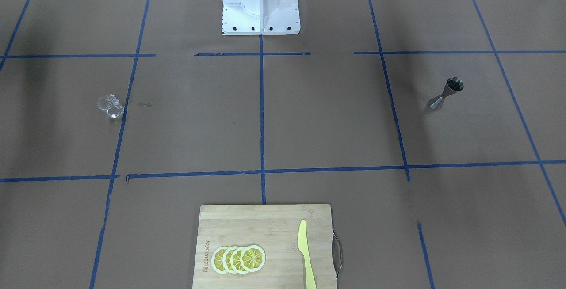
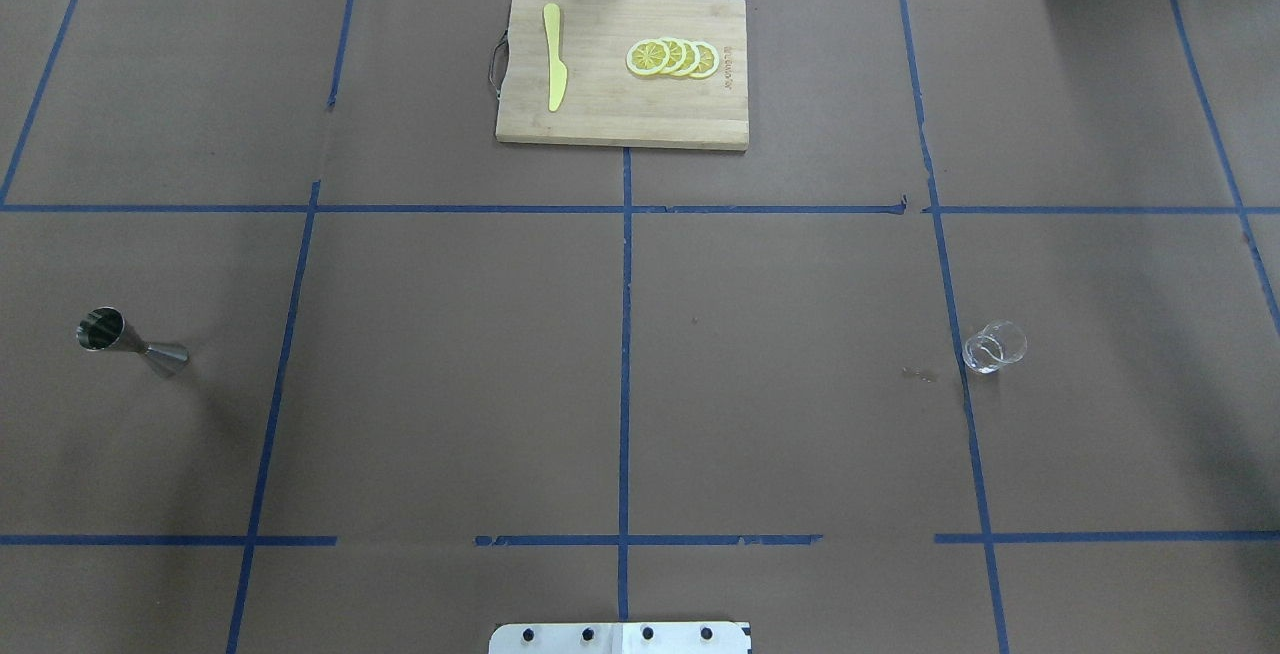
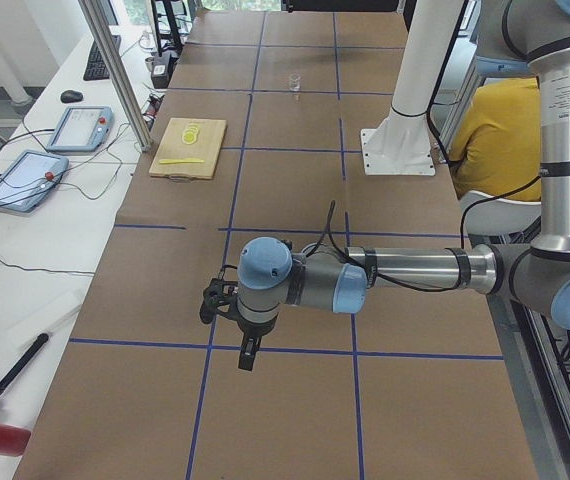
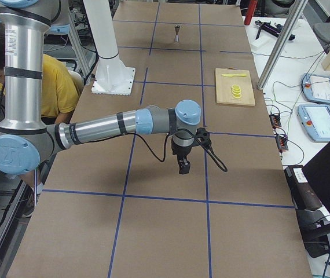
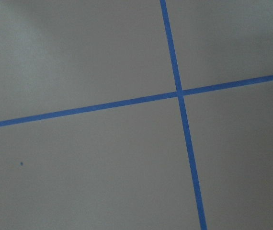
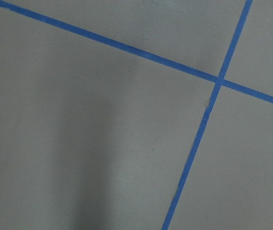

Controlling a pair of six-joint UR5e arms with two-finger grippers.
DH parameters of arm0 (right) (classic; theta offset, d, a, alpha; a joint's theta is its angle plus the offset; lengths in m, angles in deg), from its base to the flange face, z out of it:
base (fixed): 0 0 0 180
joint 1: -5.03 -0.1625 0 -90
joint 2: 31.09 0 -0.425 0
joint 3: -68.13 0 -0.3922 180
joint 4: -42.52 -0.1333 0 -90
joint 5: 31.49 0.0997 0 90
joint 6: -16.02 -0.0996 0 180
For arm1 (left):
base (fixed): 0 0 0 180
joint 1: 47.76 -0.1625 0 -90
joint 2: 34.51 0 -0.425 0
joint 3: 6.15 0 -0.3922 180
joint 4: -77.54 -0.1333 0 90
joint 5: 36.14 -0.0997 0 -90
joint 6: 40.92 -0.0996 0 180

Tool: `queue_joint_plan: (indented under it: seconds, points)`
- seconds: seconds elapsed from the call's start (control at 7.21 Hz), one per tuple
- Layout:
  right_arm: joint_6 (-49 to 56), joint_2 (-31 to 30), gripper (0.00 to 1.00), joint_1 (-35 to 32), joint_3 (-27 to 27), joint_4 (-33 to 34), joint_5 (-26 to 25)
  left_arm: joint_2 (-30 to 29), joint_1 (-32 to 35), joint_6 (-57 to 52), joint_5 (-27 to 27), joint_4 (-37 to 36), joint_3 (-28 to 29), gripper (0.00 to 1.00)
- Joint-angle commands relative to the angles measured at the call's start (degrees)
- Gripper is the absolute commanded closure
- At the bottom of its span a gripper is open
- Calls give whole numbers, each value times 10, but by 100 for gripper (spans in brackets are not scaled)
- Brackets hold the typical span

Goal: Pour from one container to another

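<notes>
- Two things matter here: the glass cup [image 2: 994,346] and the metal jigger [image 2: 130,342]. Seen from overhead, the cup stands at 3 o'clock on the worktop [image 2: 780,414]. The jigger stands at 9 o'clock, well apart from it.
- The cup is likely light, hard and slippery, and it can break. A soft squeeze on its two side walls, away from the spout, looks best. I cannot tell if anything is in it.
- The jigger is likely light and stiff. It may tip easily on its small foot. Its thin waist looks like the best place to hold.
- The left hand [image 3: 249,352] and the right hand [image 4: 184,167] hang over bare worktop, near neither thing. Neither holds the cup or the jigger. I cannot tell how far open they are.
</notes>
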Motion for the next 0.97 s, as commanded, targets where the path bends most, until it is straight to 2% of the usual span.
queue_joint_plan:
  seconds: [0.0, 0.55, 0.83]
  points:
    - [0, -1, 0, 1, -1, 0, -1, -27, -3, 1, 3, -66, -1, 0]
    - [5, 0, 0, 1, -15, 0, 3, -32, -29, 0, -1, -136, -3, 0]
    - [6, 0, 0, 1, -15, -1, 2, -30, -30, -5, -6, -131, 2, 0]
